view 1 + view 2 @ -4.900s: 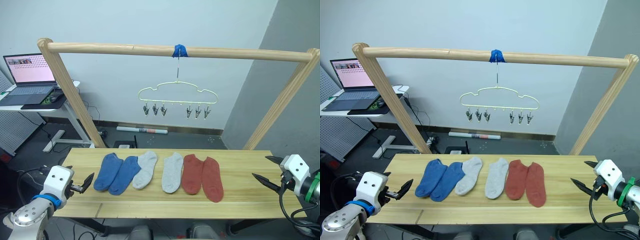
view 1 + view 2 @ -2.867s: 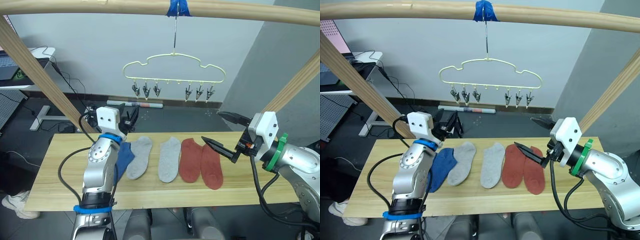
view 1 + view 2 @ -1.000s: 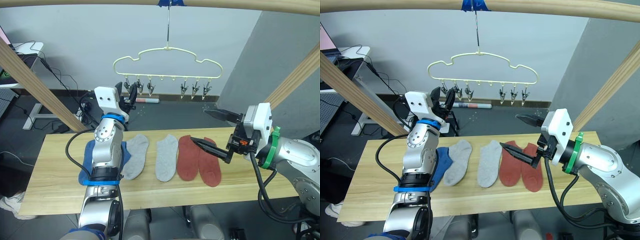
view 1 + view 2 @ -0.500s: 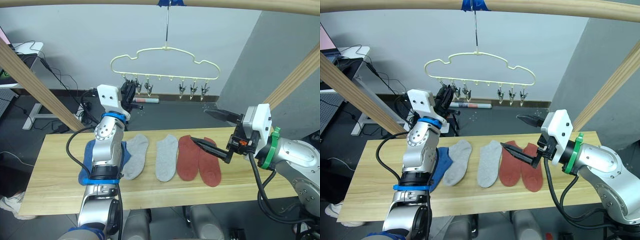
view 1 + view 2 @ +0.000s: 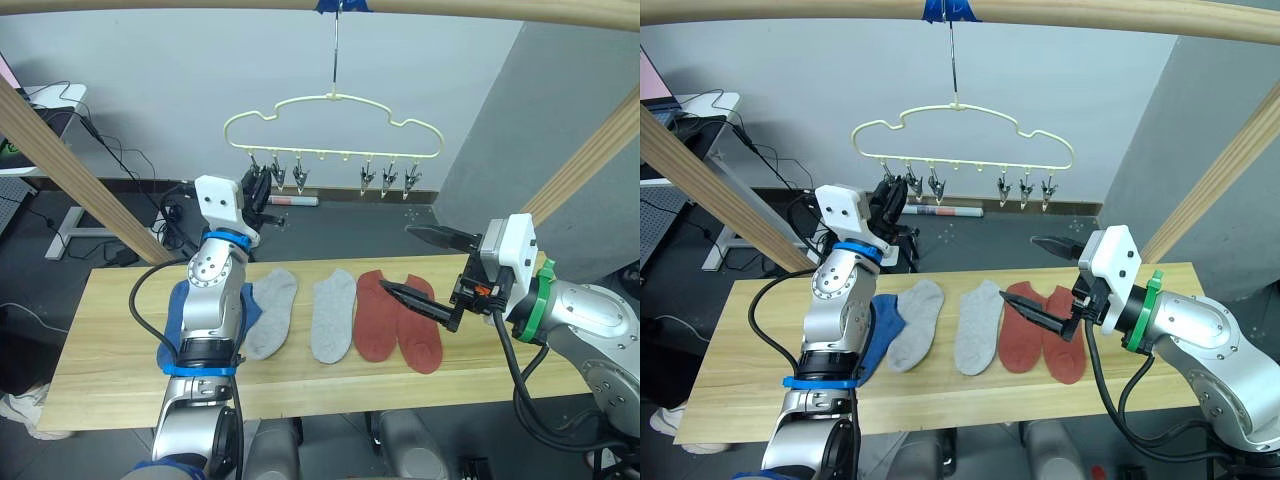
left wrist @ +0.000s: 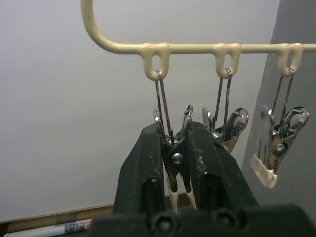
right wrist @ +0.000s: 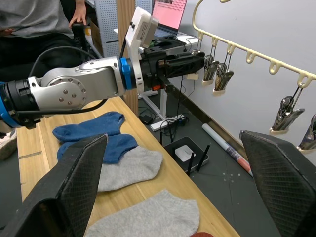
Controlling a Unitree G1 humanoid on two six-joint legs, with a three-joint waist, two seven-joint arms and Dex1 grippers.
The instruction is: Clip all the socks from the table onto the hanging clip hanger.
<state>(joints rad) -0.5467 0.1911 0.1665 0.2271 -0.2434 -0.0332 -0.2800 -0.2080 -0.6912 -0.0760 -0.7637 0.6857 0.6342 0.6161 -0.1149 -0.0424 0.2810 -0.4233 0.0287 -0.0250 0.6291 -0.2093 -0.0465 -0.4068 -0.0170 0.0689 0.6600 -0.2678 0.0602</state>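
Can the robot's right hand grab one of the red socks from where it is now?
Not yet. The right gripper hangs open well above the red socks, which lie flat on the table. Nothing sits between its fingers and them, but it needs to turn downward and move to them as well as lower.

Pale blue-white back wall (image 5: 180,90); grey wall (image 5: 500,120) angling in at right. Dark grey floor (image 5: 330,235) below, wooden skirting strip along wall base. White roll with red markings (image 5: 292,201) lying on floor near wall. Round pale wooden frame: top crossbar (image 5: 480,8) with blue tape (image 5: 340,5), slanted poles at left (image 5: 70,170) and right (image 5: 585,165). White side desk (image 5: 55,95) at far left, black cables trailing down. Light even, soft.
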